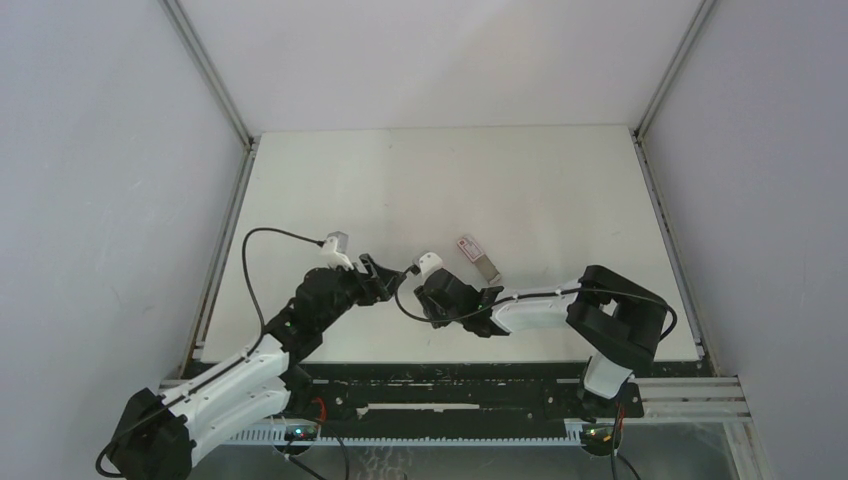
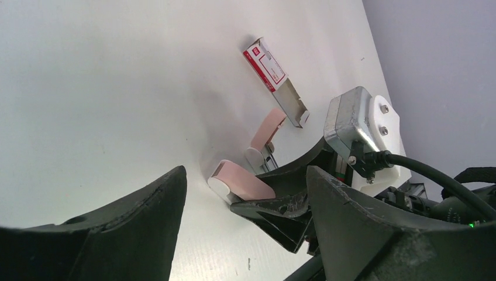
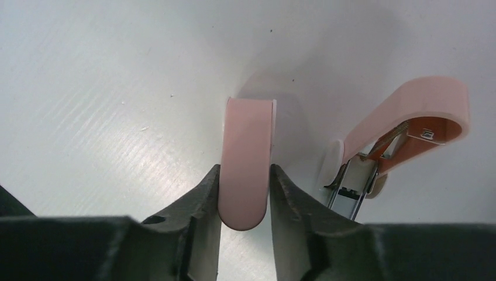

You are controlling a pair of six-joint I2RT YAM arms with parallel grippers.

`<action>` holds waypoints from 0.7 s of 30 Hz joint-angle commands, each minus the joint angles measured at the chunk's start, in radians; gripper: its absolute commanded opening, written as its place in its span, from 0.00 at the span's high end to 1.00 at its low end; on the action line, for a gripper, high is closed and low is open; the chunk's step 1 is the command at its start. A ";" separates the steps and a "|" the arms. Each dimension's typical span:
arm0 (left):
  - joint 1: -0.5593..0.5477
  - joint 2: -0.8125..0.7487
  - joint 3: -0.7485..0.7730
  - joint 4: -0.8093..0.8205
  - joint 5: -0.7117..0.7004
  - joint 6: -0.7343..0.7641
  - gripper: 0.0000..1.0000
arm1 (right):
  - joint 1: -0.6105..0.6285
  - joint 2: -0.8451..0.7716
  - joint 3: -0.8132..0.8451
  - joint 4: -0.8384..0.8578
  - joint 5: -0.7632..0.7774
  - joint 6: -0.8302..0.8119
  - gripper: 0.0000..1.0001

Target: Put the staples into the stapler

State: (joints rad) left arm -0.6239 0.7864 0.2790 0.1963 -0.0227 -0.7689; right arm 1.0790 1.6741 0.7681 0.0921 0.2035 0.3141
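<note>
Left pincer (image 2: pixel 245 171): fingers spread wide, released, nothing between them; hovers over the white worktop (image 1: pixel 450 180), facing the right pincer.

Right pincer (image 3: pixel 245 170): clenched on a stubby closed pink plastic mini stapler (image 3: pixel 248 134), one finger on each flank, rounded end towards the wrist.

Just beside it, on the worktop: second pink mini stapler (image 3: pixel 409 111), lid hinged up, metal channel exposed, not gripped.

Farther out: small flat white cardboard box with red-marked label (image 2: pixel 266 64), lying flat. Short grey-brown open cardboard tray projects from its near end, pointing towards the open stapler. The box and its tray lie beyond both pincers, touching neither.
</note>
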 commanded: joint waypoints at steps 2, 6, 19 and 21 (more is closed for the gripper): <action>0.007 -0.013 -0.032 0.031 0.037 -0.083 0.21 | 0.009 -0.015 0.021 -0.009 -0.013 -0.007 0.78; 0.006 -0.020 -0.064 0.094 0.124 -0.174 0.21 | 0.010 -0.119 -0.020 0.029 -0.051 -0.034 0.84; -0.004 0.007 -0.081 0.203 0.337 -0.317 0.23 | 0.023 -0.430 -0.211 0.238 -0.203 -0.193 0.87; -0.009 0.015 -0.069 0.205 0.348 -0.318 0.24 | 0.031 -0.447 -0.215 0.245 -0.204 -0.206 0.87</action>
State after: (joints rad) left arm -0.6247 0.7906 0.2020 0.3279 0.2489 -1.0473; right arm 1.0878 1.2736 0.5579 0.2409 0.0380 0.1684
